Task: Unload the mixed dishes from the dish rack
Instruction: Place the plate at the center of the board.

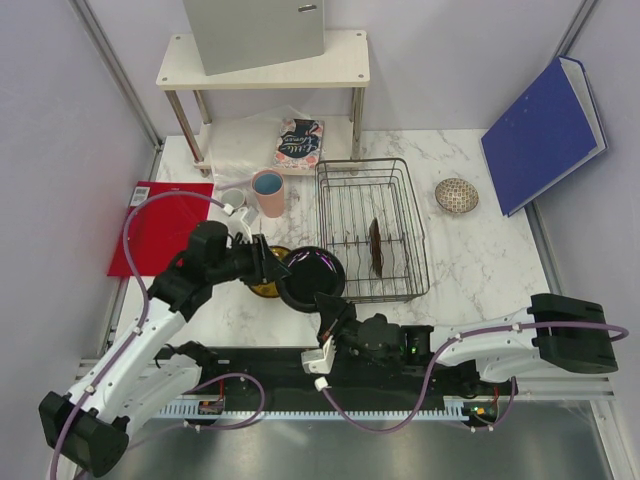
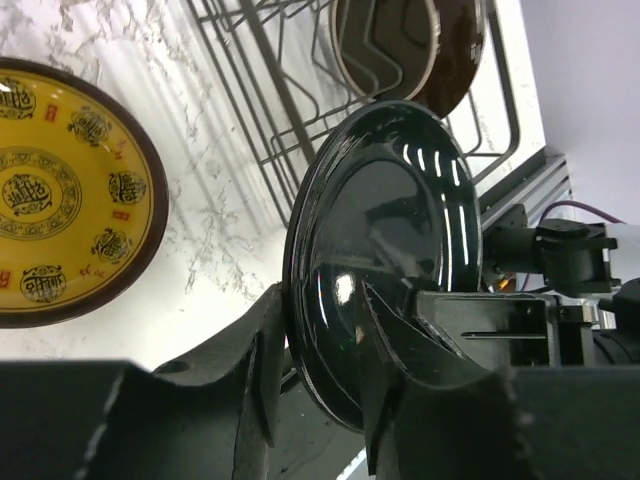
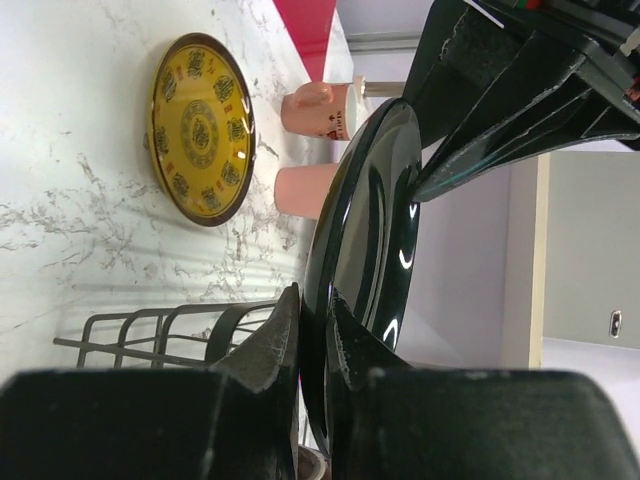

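Note:
A glossy black plate (image 1: 312, 278) (image 2: 385, 250) (image 3: 365, 230) is held roughly flat above the table, left of the dish rack (image 1: 415, 230). My left gripper (image 1: 268, 262) (image 2: 322, 300) is part open around its left rim, one finger on each side. From the near side, my right gripper (image 1: 325, 310) (image 3: 313, 297) is shut on the near rim. A dark red plate (image 1: 377, 247) (image 2: 400, 50) stands upright in the rack. The black-and-yellow plate (image 1: 263, 288) (image 2: 60, 190) (image 3: 200, 128) lies flat on the marble. The tall pink cup (image 1: 268, 192) and small mug (image 1: 235, 200) stand behind it. The speckled bowl (image 1: 456, 195) sits right of the rack.
A white two-tier shelf (image 1: 262, 70) stands at the back with a patterned book (image 1: 299, 143) under it. A red mat (image 1: 160, 225) lies at the left edge. A blue folder (image 1: 545, 135) leans at the back right.

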{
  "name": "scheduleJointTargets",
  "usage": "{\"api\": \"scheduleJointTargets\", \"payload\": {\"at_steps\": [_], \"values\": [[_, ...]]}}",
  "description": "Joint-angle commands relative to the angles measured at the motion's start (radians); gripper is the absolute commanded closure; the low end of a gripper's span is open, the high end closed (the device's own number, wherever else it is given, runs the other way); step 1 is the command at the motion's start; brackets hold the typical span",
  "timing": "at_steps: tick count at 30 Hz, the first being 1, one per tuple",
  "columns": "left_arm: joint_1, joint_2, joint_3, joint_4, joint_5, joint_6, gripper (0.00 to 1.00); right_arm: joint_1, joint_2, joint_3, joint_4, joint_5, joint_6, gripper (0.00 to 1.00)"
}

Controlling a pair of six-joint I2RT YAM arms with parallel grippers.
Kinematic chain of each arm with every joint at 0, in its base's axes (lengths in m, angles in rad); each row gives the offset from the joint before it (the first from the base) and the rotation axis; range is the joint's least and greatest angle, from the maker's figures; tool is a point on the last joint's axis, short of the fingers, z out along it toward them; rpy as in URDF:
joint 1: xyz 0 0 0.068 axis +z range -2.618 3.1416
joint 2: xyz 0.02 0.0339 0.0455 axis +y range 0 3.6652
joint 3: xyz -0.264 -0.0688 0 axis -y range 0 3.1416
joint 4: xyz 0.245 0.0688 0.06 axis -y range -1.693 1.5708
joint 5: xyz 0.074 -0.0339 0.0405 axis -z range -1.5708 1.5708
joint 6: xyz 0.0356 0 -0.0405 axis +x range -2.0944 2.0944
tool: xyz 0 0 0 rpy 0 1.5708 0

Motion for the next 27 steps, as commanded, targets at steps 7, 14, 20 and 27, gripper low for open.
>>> {"api": "scheduleJointTargets", "payload": {"at_steps": [7, 14, 20, 27], "values": [[-0.053, 0.053, -0.052, 0.050, 0.235, 0.008, 0.50, -0.002, 0.009, 0.087, 0.081, -0.081, -0.032, 1.00], [-0.054, 0.042, -0.052, 0.067, 0.220, 0.008, 0.51, -0.002, 0.004, 0.089, 0.083, -0.084, -0.030, 1.00], [-0.054, 0.027, -0.069, 0.098, 0.237, -0.003, 0.91, -0.002, 0.001, 0.078, 0.086, -0.078, -0.019, 1.00], [-0.054, 0.000, -0.076, 0.125, 0.206, -0.030, 0.96, 0.000, -0.020, 0.058, 0.078, -0.077, -0.003, 1.00]]}}
